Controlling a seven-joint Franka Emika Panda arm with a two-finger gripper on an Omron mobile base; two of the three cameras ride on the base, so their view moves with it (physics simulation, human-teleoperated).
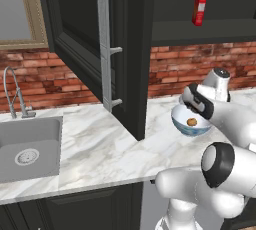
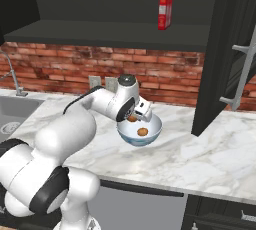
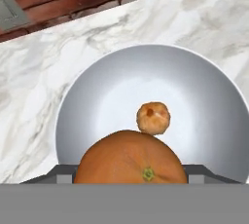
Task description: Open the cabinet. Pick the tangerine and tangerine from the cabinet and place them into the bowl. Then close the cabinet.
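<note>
The gripper [image 2: 134, 117] holds a tangerine [image 3: 130, 157] between half-open jaws just above the bowl [image 2: 150, 135]. The hand view shows another tangerine [image 3: 153, 118] on the bowl's floor; base views show the cabinet [image 1: 125, 49] open.

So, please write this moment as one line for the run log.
stage: second tangerine held in jaws above bowl | in bowl: first tangerine | cabinet: open | next: release

Glossy white arm [image 2: 75, 134], rounded black joints
</note>
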